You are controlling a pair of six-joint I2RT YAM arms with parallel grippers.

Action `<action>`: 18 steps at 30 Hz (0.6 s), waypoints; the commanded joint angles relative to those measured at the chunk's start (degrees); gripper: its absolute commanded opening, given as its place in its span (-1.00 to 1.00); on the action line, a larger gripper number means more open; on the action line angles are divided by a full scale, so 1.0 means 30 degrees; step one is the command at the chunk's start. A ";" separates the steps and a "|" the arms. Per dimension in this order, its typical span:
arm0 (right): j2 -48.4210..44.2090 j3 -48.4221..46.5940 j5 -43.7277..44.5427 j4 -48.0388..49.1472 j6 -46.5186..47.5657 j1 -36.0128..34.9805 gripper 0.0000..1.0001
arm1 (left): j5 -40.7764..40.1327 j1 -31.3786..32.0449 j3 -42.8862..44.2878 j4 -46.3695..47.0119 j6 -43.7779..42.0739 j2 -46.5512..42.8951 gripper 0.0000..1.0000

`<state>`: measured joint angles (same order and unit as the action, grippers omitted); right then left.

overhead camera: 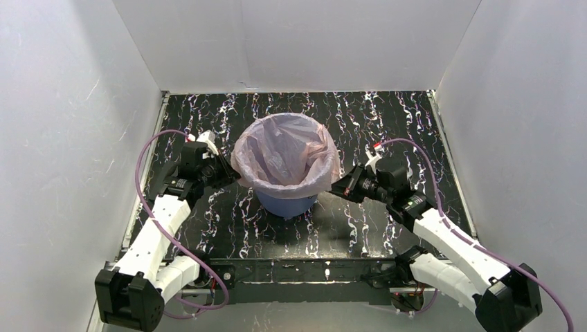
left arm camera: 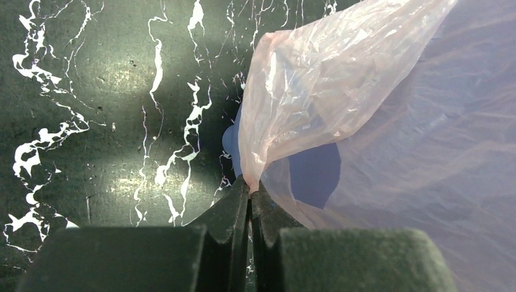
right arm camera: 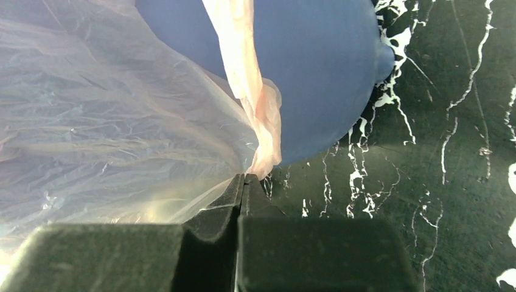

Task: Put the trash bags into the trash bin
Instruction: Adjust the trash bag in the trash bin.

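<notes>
The pink trash bag (overhead camera: 285,151) lines the blue bin (overhead camera: 287,205), hem over its rim. Flanking the bin, the left tool (left arm camera: 250,190) and right tool (right arm camera: 243,180) pinch that hem. Pulling down evenly should seat it untorn.

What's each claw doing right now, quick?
Left gripper: closed, pinching the pink trash bag at its edge.
Right gripper: closed, pinching the same bag beside the blue bin.

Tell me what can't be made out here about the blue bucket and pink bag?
Floor of the blue bucket: top view, the pink bag lines and covers it.
Rest of the bag: both wrist views, cut off by the frame edges.
Grip of the left fingers and right fingers: top view, too small to tell.
</notes>
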<state>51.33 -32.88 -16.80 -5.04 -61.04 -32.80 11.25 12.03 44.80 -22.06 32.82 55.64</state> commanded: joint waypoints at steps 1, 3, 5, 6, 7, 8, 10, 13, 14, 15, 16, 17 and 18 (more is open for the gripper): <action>-0.1057 -0.0973 0.1592 -0.1346 0.0977 -0.0230 -0.84 | 0.1318 -0.0582 0.0878 -0.0552 -0.0919 0.0456 -1.00; -0.1849 -0.1510 0.2746 -0.3152 0.2086 -0.0230 -0.50 | 0.1739 -0.0670 0.0891 -0.0329 -0.0898 0.0336 -1.00; -0.2894 -0.1436 0.3208 -0.2849 0.2914 -0.0212 -0.28 | 0.1993 -0.0693 0.0836 -0.0165 -0.0848 0.0202 -1.00; -0.3292 -0.1344 0.3271 -0.2699 0.3078 -0.0228 -0.20 | 0.1946 -0.0699 0.0966 -0.0364 -0.0918 0.0215 -1.00; -0.3677 -0.1375 0.3455 -0.2812 0.3110 -0.0222 -0.15 | 0.1911 -0.0700 0.1048 -0.0513 -0.0953 0.0213 -1.00; -0.3906 -0.1421 0.3584 -0.2998 0.2898 -0.0218 -0.13 | 0.1921 -0.0715 0.1088 -0.0550 -0.0975 0.0205 -1.00; -0.4206 -0.1311 0.3200 -0.2605 0.2292 -0.0222 -0.11 | 0.1995 -0.0732 0.1142 -0.0646 -0.1048 0.0176 -1.00; -0.4491 -0.0391 0.1710 -0.0410 0.0197 -0.0230 -0.06 | 0.1947 -0.0733 0.1195 -0.0779 -0.1068 0.0126 -1.00; -0.4580 0.0006 0.1202 0.0440 -0.0722 -0.0223 -0.05 | 0.2025 -0.0730 0.1157 -0.0675 -0.1045 0.0092 -1.00; -0.4708 0.0407 0.0882 0.1272 -0.1404 -0.0229 -0.02 | 0.2074 -0.0730 0.1153 -0.0647 -0.1012 0.0088 -1.00; -0.4826 0.0710 0.0633 0.2170 -0.1827 -0.0223 0.02 | 0.2081 -0.0730 0.1192 -0.0666 -0.1008 0.0080 -1.00; -0.4984 0.0953 0.0547 0.2770 -0.2169 -0.0225 0.05 | 0.2082 -0.0722 0.1223 -0.0734 -0.1008 0.0061 -1.00; -0.5121 0.1181 0.0610 0.3211 -0.2614 -0.0229 0.08 | 0.2122 -0.0743 0.1245 -0.0805 -0.1008 0.0044 -1.00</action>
<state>37.89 -31.77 -12.21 -6.13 -61.71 -33.19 15.99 10.20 46.57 -22.94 30.63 57.10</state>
